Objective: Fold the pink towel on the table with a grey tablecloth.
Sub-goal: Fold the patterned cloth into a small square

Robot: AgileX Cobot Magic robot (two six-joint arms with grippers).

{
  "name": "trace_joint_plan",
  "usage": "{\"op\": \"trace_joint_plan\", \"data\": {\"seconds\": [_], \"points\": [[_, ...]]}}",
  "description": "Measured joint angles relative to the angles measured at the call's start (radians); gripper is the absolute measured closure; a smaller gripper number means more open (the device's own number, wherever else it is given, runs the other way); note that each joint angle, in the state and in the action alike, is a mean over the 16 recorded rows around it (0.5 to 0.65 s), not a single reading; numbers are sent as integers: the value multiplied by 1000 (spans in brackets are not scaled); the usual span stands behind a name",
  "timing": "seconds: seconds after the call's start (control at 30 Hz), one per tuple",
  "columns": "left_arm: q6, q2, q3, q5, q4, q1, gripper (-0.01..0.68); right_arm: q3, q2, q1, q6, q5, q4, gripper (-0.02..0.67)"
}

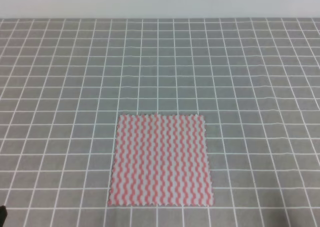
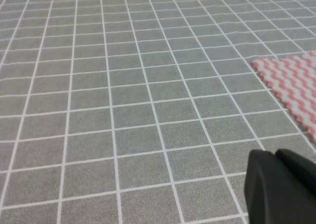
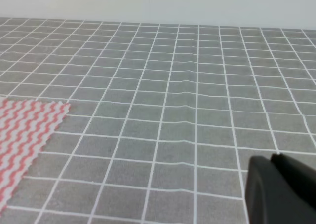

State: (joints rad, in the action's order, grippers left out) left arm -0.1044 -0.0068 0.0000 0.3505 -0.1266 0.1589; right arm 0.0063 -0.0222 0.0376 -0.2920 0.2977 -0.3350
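Both black grippers, left (image 2: 281, 187) and right (image 3: 281, 189), show only as dark corners whose jaw state I cannot tell, while the thin pink-and-white wavy-striped square towel (image 1: 160, 160) lies flat, unfolded, on the white-gridded grey tablecloth (image 1: 160, 67), so folding seems unstarted.

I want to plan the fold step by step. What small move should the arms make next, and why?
Probably bring both grippers in toward the towel. It lies flat and unfolded on the table, and nothing touches it. The left gripper sees only its corner at the right edge of its view; the right gripper sees one at the left. Both are well short of it.
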Motion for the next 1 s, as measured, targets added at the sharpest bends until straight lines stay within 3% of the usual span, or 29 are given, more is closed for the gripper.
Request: {"op": "trace_joint_plan", "data": {"seconds": [1.0], "points": [[0,0,0,-76,-12,0,673,11,1,0,-2,0,-10,665]]}}
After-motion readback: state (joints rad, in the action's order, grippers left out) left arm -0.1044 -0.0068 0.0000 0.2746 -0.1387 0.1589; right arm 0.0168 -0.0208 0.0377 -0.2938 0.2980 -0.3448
